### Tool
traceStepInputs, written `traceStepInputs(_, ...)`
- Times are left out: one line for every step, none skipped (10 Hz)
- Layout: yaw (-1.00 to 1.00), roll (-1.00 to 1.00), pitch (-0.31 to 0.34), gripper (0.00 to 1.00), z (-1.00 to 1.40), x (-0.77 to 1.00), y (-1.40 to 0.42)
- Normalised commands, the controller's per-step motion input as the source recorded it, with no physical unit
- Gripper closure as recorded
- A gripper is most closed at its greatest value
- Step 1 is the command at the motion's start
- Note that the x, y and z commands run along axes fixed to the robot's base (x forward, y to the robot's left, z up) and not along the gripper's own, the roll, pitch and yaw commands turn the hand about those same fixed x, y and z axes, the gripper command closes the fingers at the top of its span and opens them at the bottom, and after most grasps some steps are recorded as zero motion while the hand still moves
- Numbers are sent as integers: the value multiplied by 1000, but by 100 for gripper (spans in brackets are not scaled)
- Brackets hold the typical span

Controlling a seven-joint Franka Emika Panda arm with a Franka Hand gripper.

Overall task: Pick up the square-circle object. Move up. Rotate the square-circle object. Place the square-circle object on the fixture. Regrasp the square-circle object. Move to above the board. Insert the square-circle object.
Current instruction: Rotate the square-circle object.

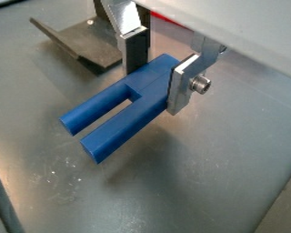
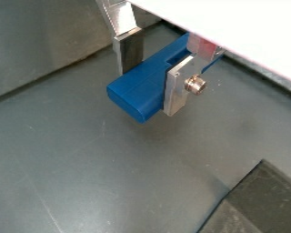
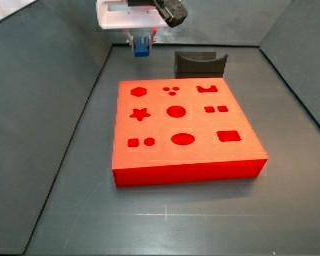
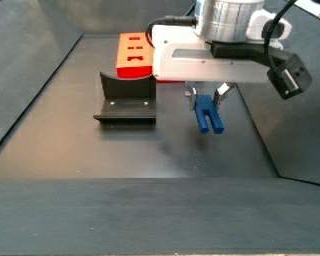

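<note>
Board [image 3: 187, 135]: big red slab with cut-outs, filling the middle of the floor in a side view; nothing in its holes yet.
Fixture [image 4: 125, 95]: dark bracket on its plate, at about 12 o'clock from the board in a side view [image 3: 200, 63], bare; the peg is not on it.
Gripper [image 4: 208, 96]: hanging beside the fixture, off the board's far edge, around 11 o'clock from the board's centre [image 3: 141, 40]. Clenched on the peg, silver fingers [image 1: 182, 84] pressing its head from both sides.
Peg [image 1: 121, 108]: blue, held off the floor, prongs pointing away from the fingers; also seen side-on in a wrist view [image 2: 149, 84].
Risk: the grip is only on the head end, so I'd guess a turn could let the peg swing or slip between the pads.
Risk: lowering it tilted onto the fixture could knock it loose, though the notch looks wide.
</note>
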Motion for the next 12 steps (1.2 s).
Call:
traceStepInputs(14, -161, -109, 100, -679, 39, 13)
traceStepInputs(11, -170, -122, 100, -599, 37, 16)
traceStepInputs(5, -175, -128, 100, -548, 34, 18)
traceStepInputs(1, -184, -134, 100, -480, 32, 20)
traceStepInputs(-3, -185, -139, 100, -449, 32, 24)
traceStepInputs(-9, -187, -149, 100, -385, 25, 24)
traceStepInputs(-8, -191, -153, 100, -355, 23, 23)
traceStepInputs(-7, -198, -155, 100, -311, 23, 25)
traceStepInputs(-7, -202, -163, 100, -266, 27, 25)
traceStepInputs(-6, -204, -174, 100, -226, 20, 23)
traceStepInputs(0, 0, 0, 0, 0, 0, 0)
traceStepInputs(0, 0, 0, 0, 1000, 0, 0)
